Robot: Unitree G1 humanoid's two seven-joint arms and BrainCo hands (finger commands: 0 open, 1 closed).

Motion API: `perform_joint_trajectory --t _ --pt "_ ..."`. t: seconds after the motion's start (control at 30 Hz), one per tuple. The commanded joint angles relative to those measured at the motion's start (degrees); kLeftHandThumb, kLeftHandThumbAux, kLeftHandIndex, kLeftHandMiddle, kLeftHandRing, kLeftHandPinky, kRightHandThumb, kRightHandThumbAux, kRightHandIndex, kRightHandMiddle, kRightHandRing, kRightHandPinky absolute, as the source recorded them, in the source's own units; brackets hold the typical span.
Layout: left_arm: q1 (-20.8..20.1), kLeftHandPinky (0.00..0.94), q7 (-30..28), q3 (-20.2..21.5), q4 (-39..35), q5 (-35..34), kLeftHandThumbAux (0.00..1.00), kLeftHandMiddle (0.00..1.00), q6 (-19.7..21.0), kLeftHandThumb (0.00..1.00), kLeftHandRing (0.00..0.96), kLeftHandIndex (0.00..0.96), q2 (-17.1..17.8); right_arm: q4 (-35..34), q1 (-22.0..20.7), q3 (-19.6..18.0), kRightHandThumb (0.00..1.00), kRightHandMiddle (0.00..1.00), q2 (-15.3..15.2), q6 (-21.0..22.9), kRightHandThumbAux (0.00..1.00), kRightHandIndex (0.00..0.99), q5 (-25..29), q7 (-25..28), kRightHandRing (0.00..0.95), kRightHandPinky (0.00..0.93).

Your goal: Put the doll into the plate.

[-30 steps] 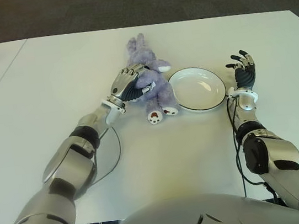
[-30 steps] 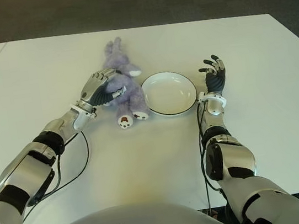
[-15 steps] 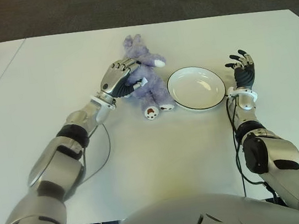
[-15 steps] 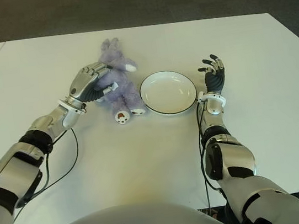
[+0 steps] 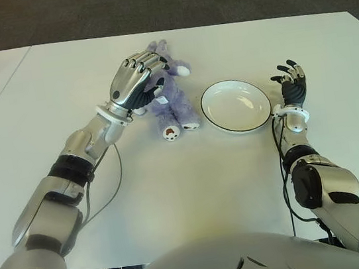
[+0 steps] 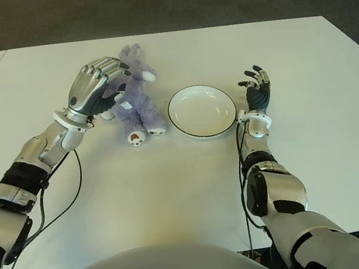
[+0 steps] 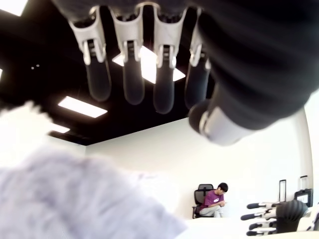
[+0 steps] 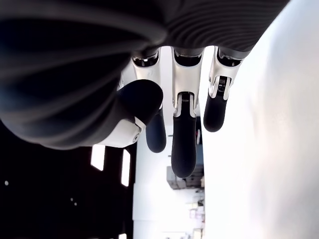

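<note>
The purple doll (image 5: pixel 170 101) lay on the white table (image 5: pixel 193 186), just left of the white plate (image 5: pixel 236 106) — beside it, not in it — with its feet toward the robot. The left hand (image 5: pixel 134 82) hung over the doll's head end, its fingers (image 7: pixel 129 74) extended and loosely spread, gripping nothing; fur showed just below the palm. The right hand (image 5: pixel 291 83) was at the plate's right side, fingers relaxed and empty — clear of the rim.
</note>
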Motion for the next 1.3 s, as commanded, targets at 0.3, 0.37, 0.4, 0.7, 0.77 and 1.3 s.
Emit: perform_joint_trajectory --t 0.3,0.37,0.4,0.7,0.77,1.3 --pt "-1.4 0.872 -10.5 4.7 -8.1 -2.6 0.66 0.854 -0.4 0.923 0.861 0.767 -0.4 7.9 12.0 0.4 1.0 0.316 7.8 5.7 0.662 0.186 0.1 -0.6 0.46 0.243" --pt "-1.4 0.872 -11.1 5.1 -8.4 -2.7 0.659 0.853 -0.6 0.923 0.861 0.765 -0.6 7.9 12.0 0.4 1.0 0.319 7.8 5.6 0.662 0.184 0.1 -0.6 0.461 0.247" --pt "-1.4 0.87 -11.4 5.3 -8.5 -2.7 0.659 0.852 -0.7 0.922 0.861 0.764 -0.8 7.9 12.0 0.4 1.0 0.319 7.8 5.6 0.662 0.182 0.2 -0.5 0.461 0.239" --pt "-2.6 0.871 -12.2 5.8 -8.5 -2.5 0.653 0.85 -1.2 0.927 0.86 0.76 -2.7 7.9 11.8 -0.1 1.0 0.309 8.3 5.3 0.662 0.181 0.6 -0.2 0.461 0.197" --pt "-2.8 0.869 -12.0 5.9 -8.3 -2.3 0.651 0.849 -1.6 0.928 0.859 0.758 -3.2 7.9 11.8 -0.2 1.0 0.306 8.3 5.3 0.661 0.188 0.8 0.1 0.461 0.187" --pt "-3.5 0.86 -13.6 5.7 -7.4 -1.9 0.64 0.84 -1.7 0.931 0.847 0.744 -6.6 7.9 12.2 -1.0 1.0 0.275 8.5 5.2 0.66 0.189 1.4 1.5 0.461 0.135"
